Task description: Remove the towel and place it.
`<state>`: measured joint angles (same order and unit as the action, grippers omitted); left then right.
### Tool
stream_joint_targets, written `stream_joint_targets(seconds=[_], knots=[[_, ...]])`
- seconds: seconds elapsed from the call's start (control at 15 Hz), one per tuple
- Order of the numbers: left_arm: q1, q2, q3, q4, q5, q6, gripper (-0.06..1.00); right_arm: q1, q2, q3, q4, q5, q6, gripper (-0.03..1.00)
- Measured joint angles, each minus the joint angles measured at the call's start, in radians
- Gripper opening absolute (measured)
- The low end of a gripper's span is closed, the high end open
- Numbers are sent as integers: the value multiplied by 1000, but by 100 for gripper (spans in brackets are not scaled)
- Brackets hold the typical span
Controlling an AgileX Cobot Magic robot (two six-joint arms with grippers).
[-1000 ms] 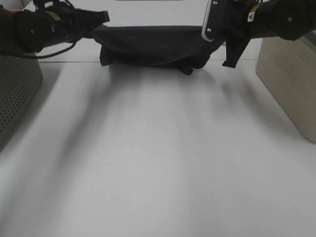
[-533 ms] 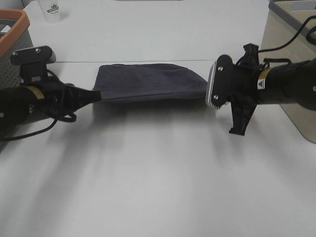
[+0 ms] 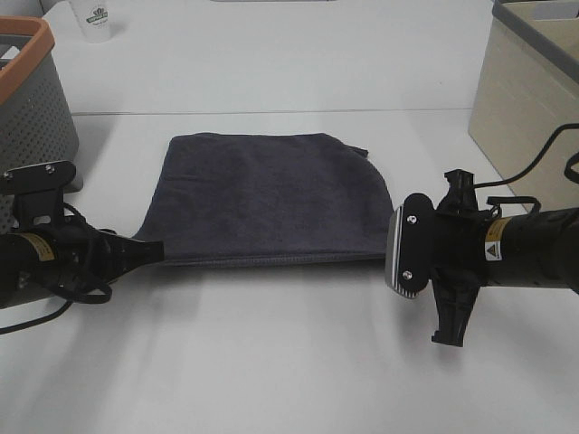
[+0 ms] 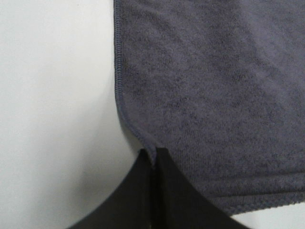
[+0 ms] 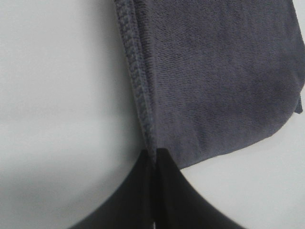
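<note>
The dark charcoal towel [image 3: 262,194] lies spread flat on the white table in the exterior high view, its near hem stretched straight between both arms. My left gripper [image 3: 156,252] is shut on the towel's near left corner. My right gripper [image 3: 387,253] is shut on the near right corner. In the left wrist view the closed fingertips [image 4: 153,164] pinch the towel's [image 4: 214,90] hemmed corner. The right wrist view shows the other closed fingertips [image 5: 153,160] pinching the stitched hem of the towel [image 5: 214,76].
A grey perforated basket with an orange rim [image 3: 32,99] stands at the left. A beige box [image 3: 525,99] stands at the right. A white cup [image 3: 95,18] sits at the far left back. The white table [image 3: 271,362] lies bare in front of the towel.
Both arms have come toward the front of the table and lower, drawing the towel with them. It hung bunched in the air before and now lies spread flat.
</note>
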<state>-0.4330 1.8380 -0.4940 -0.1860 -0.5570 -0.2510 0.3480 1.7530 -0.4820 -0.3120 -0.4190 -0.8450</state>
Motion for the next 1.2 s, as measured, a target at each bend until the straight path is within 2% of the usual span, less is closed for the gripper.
stream_joint_targets(seconds=[0.27,0.33,0.4,0.47,0.6,0.67,0.73,0.93,1.07,1.2], knots=[[0,-4,0,10,14,-3,0,0,0,23,-1,-31,51,2],[0,-4,2,22,16,5,2,-1,0,25,9,-23,73,6],[8,-4,9,30,34,5,11,-9,0,27,27,5,81,14],[12,-4,12,41,44,5,25,-14,0,29,33,16,81,26],[12,-4,12,56,44,2,57,-14,0,29,37,18,81,57],[12,-4,12,56,44,2,67,-14,0,29,39,18,81,66],[12,-7,12,56,50,2,72,-14,-2,29,44,21,81,70],[12,-95,13,56,121,2,75,-14,-79,33,54,45,82,73],[12,-191,5,56,161,4,75,-14,-174,36,96,48,85,73],[12,-285,-156,58,327,83,75,-14,-304,37,187,-11,85,73]])
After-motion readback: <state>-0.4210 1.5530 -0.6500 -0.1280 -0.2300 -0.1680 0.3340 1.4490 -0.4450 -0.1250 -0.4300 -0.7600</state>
